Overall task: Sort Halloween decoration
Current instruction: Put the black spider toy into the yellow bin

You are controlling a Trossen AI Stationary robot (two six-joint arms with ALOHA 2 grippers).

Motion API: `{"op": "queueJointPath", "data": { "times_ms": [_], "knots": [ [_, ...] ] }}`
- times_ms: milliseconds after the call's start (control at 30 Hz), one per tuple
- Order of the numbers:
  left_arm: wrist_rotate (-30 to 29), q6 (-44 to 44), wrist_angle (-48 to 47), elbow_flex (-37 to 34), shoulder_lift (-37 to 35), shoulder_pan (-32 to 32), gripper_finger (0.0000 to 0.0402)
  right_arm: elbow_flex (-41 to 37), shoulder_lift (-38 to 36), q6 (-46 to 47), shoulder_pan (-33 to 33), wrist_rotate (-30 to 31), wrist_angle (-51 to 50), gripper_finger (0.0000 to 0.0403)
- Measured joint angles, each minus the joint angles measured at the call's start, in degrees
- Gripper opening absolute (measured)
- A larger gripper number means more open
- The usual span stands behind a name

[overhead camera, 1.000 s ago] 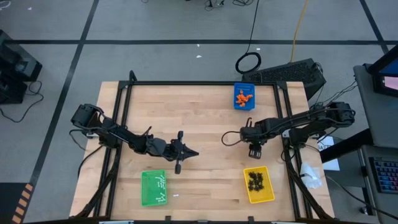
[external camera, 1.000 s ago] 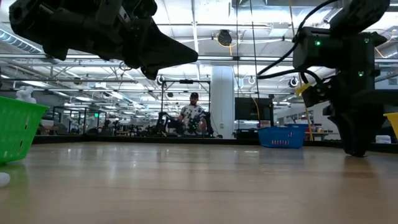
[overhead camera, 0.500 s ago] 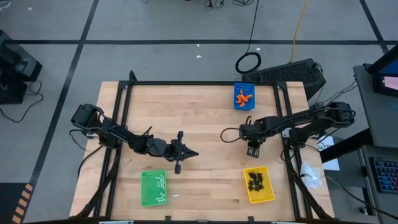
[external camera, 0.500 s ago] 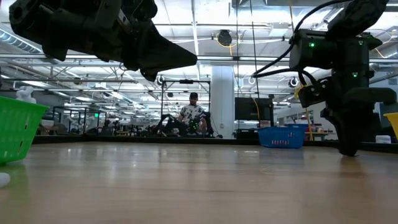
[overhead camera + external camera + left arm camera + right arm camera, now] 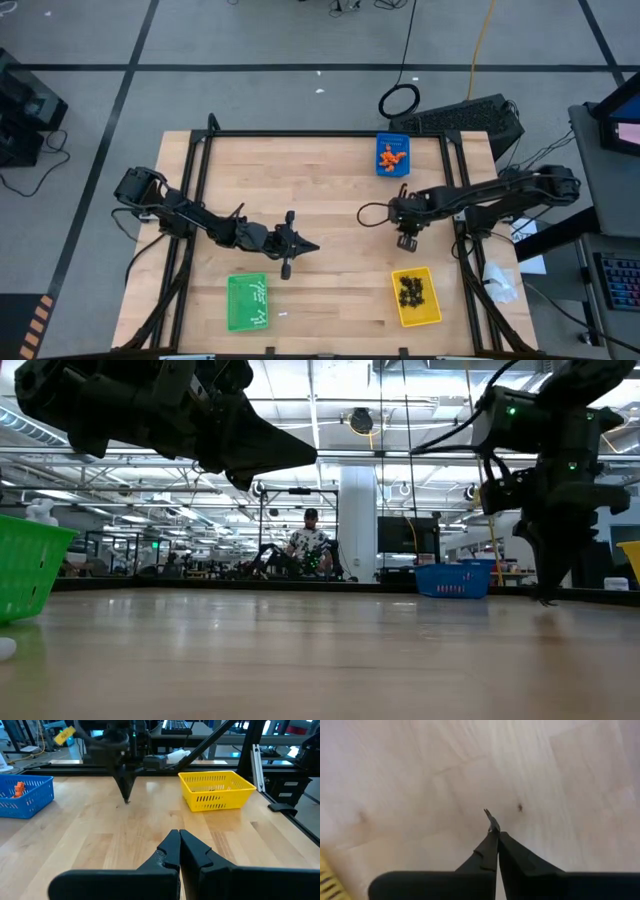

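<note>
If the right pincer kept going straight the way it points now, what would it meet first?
The right pincer points down at the bare wooden table, so it would likely meet the tabletop first. Its shut tips grip a thin dark sliver; the height above the wood is unclear.

Grey floor (image 5: 250, 40) around table, crossed by dark tape lines (image 5: 300, 67); large black box-like case lies beyond table's far edge, coiled cable (image 5: 400, 101) beside it; yellow cable (image 5: 483, 40) trails away; desk with keyboard (image 5: 618, 280) at right; low view shows large hall, ceiling strip lights (image 5: 330, 405), white pillar (image 5: 357, 525), person seated (image 5: 310, 545) at distant workstation.
</note>
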Motion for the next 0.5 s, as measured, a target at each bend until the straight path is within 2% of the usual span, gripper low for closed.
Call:
{"op": "queueJointPath", "data": {
  "times_ms": [267,500],
  "knots": [
    [0.0,0.0,0.04,0.0,0.0,0.0,0.0,5.36,-5.61,6.38,6.5,-0.3,-1.7,0.0],
    [0.02,-0.11,-0.35,0.02,0.0,-0.07,0.0,12.04,-5.49,20.34,19.79,-5.65,-1.42,0.0]
  ]
}}
